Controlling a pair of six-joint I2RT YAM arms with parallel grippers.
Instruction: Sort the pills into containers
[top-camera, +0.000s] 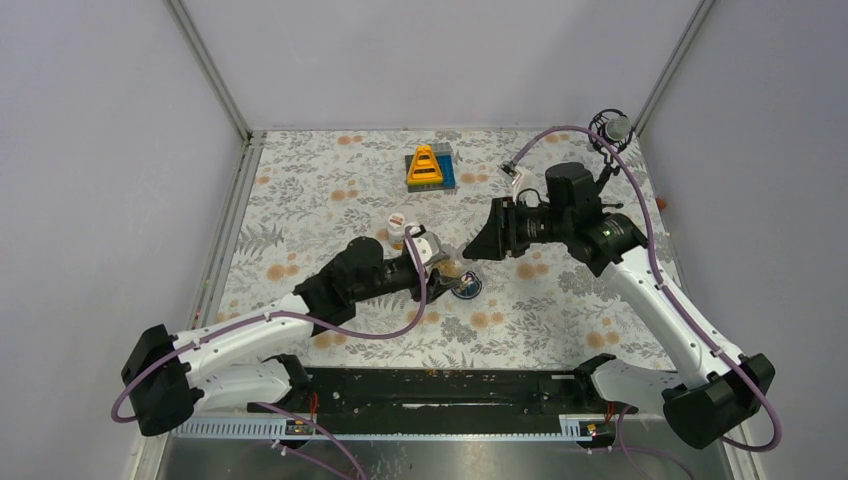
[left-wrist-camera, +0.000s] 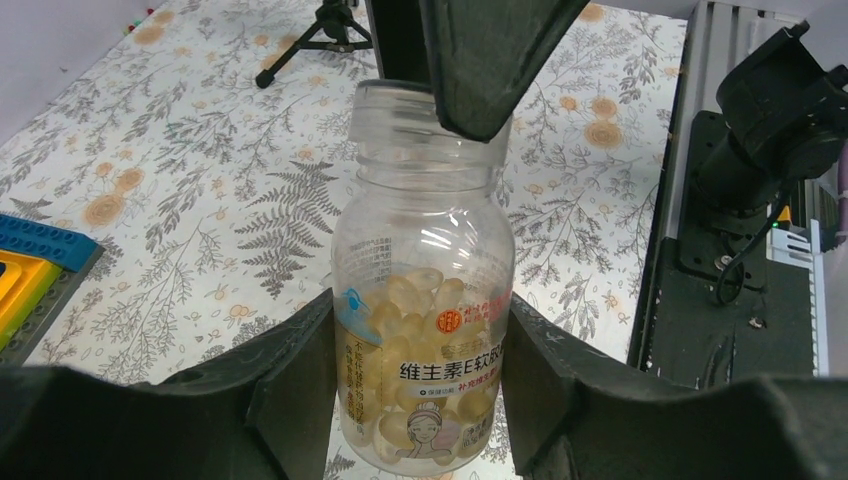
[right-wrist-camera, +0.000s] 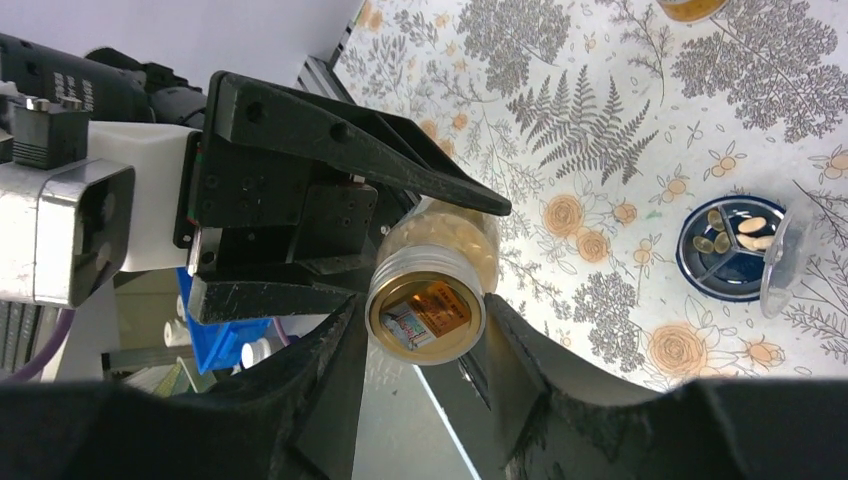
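Left wrist view puts it squarely before you: your left pincer (left-wrist-camera: 420, 330) is closed about halfway, its two black fingers pressed against the sides of a translucent plastic pill bottle with a printed label (left-wrist-camera: 424, 200). The bottle has its clear cap on and holds pale yellow capsules (left-wrist-camera: 425, 290) in its lower part. A black finger of your right pincer (right-wrist-camera: 424, 325) reaches in from the top of that view and overlaps the bottle's rim.

From the right wrist view you look straight at the top of the bottle's cap. Your right pincer is likewise roughly half closed, with one finger against each side of the cap. Both pincers have hold of the same bottle, the left on the body and the right on the cap.

In the top external view you see the two pincers meet near the middle of the floral-patterned table (top-camera: 560, 310). A small round dark-blue dish (right-wrist-camera: 683, 250) sits on the table just beside them, on the near side. It is divided into compartments and has a few pale oval pills (right-wrist-camera: 752, 226) in it, and a clear lid (right-wrist-camera: 778, 262) stands tilted at its edge. A white pill bottle with a red label (top-camera: 398, 226) stands upright just beyond your left pincer. A yellow triangular toy (top-camera: 426, 163) on a grey-blue base (top-camera: 447, 172) lies well apart at the far side.
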